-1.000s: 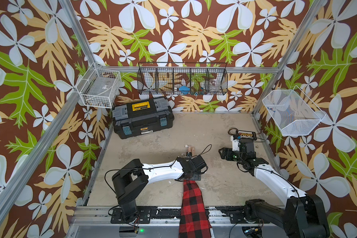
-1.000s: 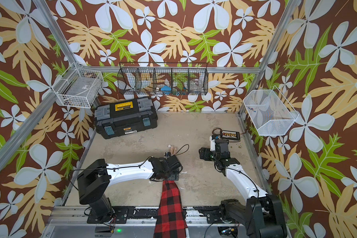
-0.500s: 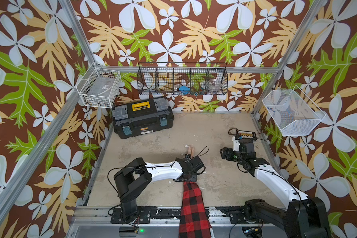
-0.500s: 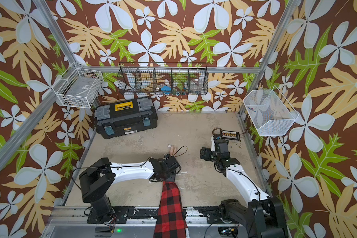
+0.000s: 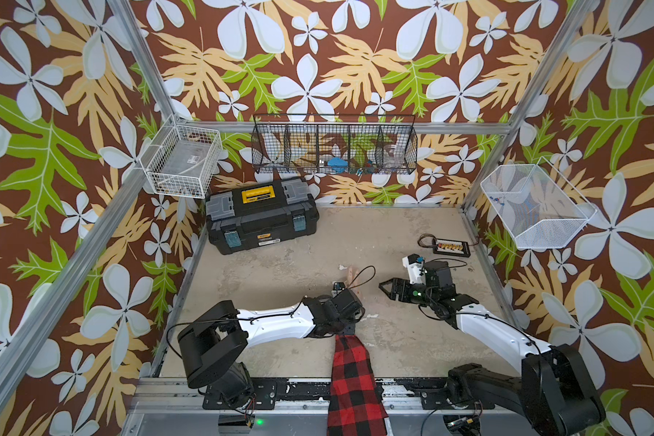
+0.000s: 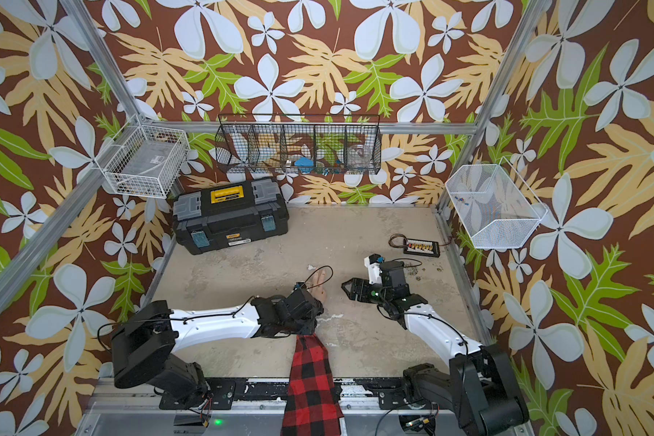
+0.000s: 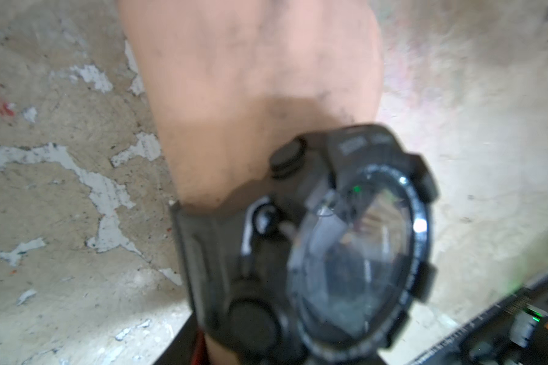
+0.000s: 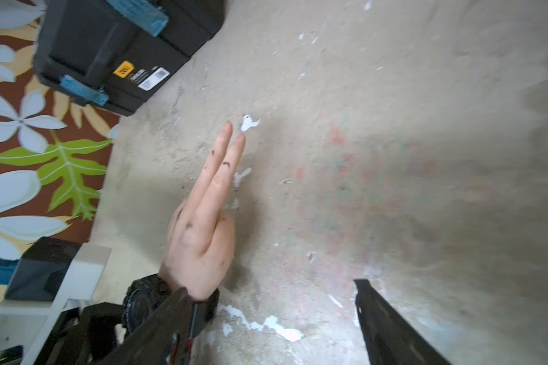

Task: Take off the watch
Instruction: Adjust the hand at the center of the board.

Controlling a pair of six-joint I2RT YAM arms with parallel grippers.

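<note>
Top views both show the left hand (image 5: 345,321) over the wrist of a mannequin arm (image 5: 352,275) lying on the desk (image 5: 272,271), and I cannot tell if its jaws are apart or together. The right hand (image 5: 385,290) is near the mannequin's fingers, jaws apart, holding nothing. Left wrist view: the watch (image 7: 336,252) is strapped round that wrist, blurred; right wrist view: the watch (image 8: 140,300) sits there, partly behind one right-hand finger.
</note>
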